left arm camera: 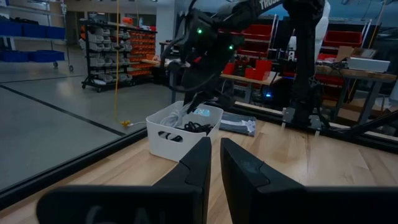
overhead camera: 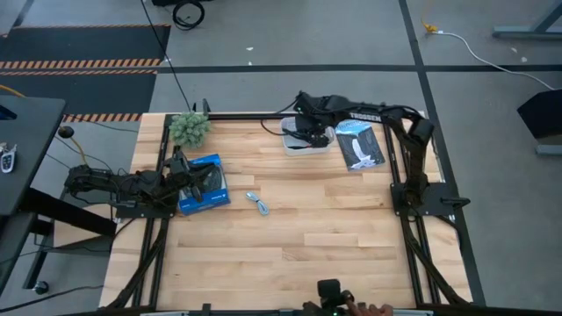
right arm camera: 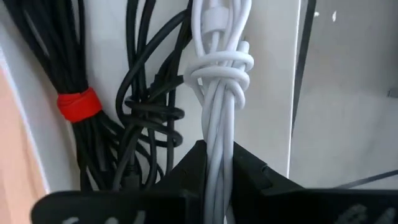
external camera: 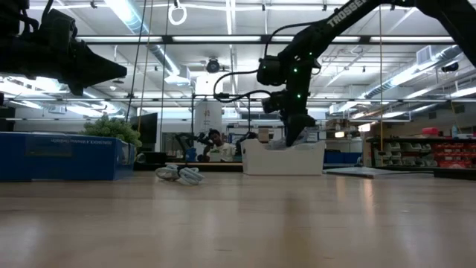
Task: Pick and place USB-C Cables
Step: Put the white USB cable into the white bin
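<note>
The wooden tabletop [overhead camera: 334, 228] fills the middle of the high view. The right arm [overhead camera: 386, 114] reaches from the right edge across the upper part of the frame to the white tray [overhead camera: 299, 145] at upper centre. The left arm [overhead camera: 114, 184] lies at the left edge, its gripper [overhead camera: 180, 167] resting above the blue box [overhead camera: 204, 184].

A black-and-blue packet [overhead camera: 360, 145] lies flat just right of the tray. A small green plant [overhead camera: 190, 128] stands at the upper left corner of the tabletop, just above the blue box.

The right gripper [right arm camera: 214, 163] is down in the tray, its fingers [right arm camera: 186, 171] drawn in narrow and pinching the white cable [right arm camera: 217, 93], a knotted bundle that runs up the centre of the right wrist view. To the left of it in that view, a black cable [right arm camera: 149, 109] lies coiled in the tray, and further left a second black cable [right arm camera: 56, 62] is bound with a red tie [right arm camera: 78, 104].

The left gripper's fingers [left arm camera: 199, 165] stand nearly together with only a narrow gap, holding nothing.

One pale cable [overhead camera: 257, 203] lies loose on the tabletop at centre left of the high view, just right of the blue box and well apart from the tray.
</note>
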